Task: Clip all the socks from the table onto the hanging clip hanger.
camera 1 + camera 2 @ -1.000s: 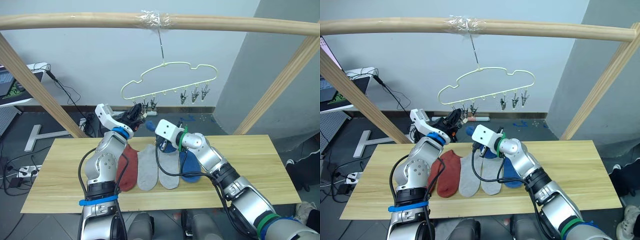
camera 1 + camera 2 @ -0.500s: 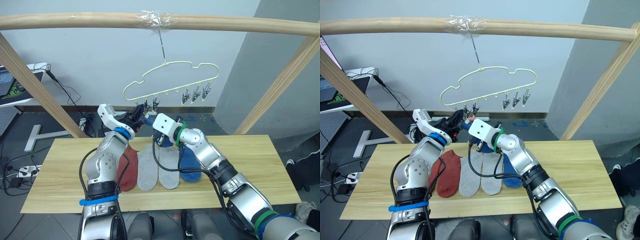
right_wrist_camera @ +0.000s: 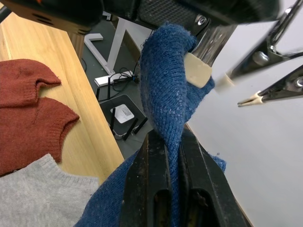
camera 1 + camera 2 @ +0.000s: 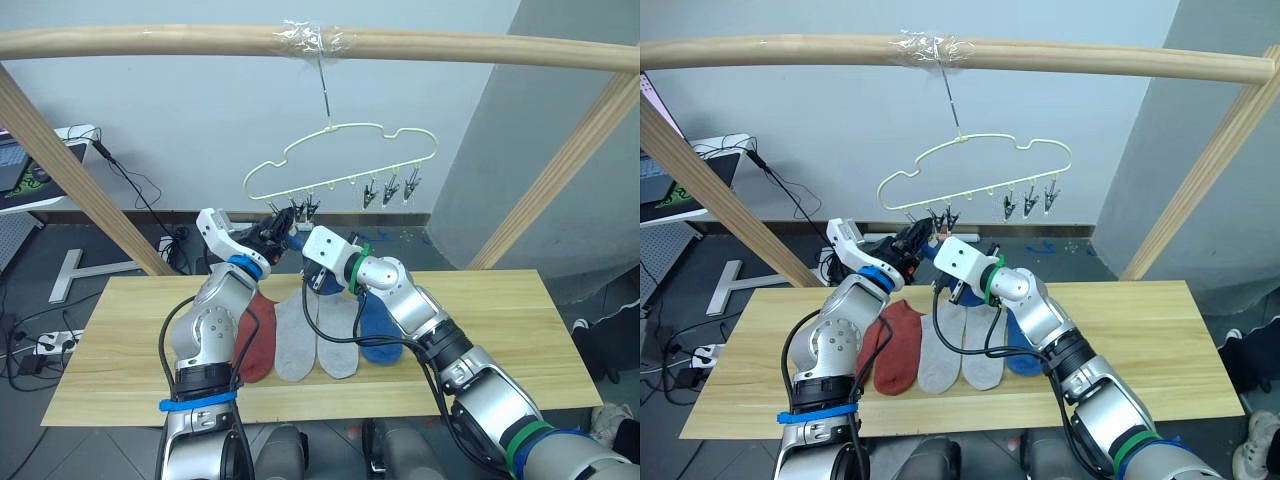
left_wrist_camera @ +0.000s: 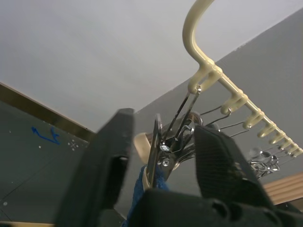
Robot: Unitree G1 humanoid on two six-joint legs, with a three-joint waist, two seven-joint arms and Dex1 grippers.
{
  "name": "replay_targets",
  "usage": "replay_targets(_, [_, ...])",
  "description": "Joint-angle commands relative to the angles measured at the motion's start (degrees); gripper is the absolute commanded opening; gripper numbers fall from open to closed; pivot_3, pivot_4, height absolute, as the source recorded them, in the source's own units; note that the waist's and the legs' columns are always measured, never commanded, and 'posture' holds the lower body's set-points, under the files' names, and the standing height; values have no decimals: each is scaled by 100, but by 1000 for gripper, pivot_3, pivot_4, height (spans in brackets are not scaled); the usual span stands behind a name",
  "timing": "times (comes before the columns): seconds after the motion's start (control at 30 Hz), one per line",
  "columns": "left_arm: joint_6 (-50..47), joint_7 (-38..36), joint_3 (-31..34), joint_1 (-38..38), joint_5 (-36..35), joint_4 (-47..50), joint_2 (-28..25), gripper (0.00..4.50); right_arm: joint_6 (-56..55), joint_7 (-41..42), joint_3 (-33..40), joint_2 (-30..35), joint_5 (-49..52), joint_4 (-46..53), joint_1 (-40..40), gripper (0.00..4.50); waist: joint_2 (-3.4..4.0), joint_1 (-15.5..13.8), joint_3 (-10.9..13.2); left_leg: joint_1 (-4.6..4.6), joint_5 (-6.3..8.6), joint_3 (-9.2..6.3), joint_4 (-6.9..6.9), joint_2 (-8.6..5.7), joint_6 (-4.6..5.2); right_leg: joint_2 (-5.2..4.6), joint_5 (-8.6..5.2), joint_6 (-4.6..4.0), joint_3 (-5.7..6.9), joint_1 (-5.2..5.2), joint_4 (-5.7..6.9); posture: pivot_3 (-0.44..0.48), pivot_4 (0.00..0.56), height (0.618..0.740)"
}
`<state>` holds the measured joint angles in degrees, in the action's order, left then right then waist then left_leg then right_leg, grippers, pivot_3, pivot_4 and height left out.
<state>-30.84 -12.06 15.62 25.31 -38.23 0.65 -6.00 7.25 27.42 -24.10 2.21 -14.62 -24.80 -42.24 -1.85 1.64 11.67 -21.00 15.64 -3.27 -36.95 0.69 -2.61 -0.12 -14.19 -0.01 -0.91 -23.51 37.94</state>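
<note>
Blue sock (image 3: 163, 109) top tucked inside clip (image 5: 160, 158)

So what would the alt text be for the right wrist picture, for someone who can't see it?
The right gripper pinches a blue sock and lifts its top edge into a metal clip that the left gripper has just let go of. More clips hang beside it, and below, two rust-red socks and a grey sock lie on the wooden table.
</note>
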Motion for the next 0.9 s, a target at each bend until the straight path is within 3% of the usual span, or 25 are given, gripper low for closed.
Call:
replay_targets(0.03, [29,-106,11,-10,-109,297,-40,3641,-44,13,79,-23,44,281,-66,0,0,0,0,0,0,0,0,0,0,0,0,0,0,0,0,31,158,740])
replay_targets(0.13, [-26,-136,32,-44,-154,342,-83,4472,-34,17,98,-37,73,268,-56,0,0,1,0,0,0,0,0,0,0,0,0,0,0,0,0,32,159,740])
replay_targets(0.4, [-525,-235,258,-533,-537,929,-553,4472,177,368,356,-398,785,573,181,0,0,6,0,-1,1,-4,2,5,-1,1,0,-1,2,-4,3,40,164,740])
replay_targets(0.6, [-618,-322,327,-697,-650,1095,-769,4500,645,582,487,-481,1172,767,278,1797,-1,-22,-1,-1,1,-8,-3,-1,-1,-1,0,0,1,-2,3,47,164,740])
replay_targets(0.83, [-572,-435,176,-927,-507,1268,-984,4500,1043,747,567,-276,1404,1158,575,4297,-1,-23,-1,-2,1,-9,0,1,0,-1,0,-1,6,-3,2,54,162,740])
replay_targets(0.9, [-494,-504,36,-1001,-359,1326,-1059,4500,1181,784,621,-167,1477,1379,736,4464,-1,-27,-1,-4,2,-10,1,1,0,-1,0,-1,3,-3,0,55,162,740])
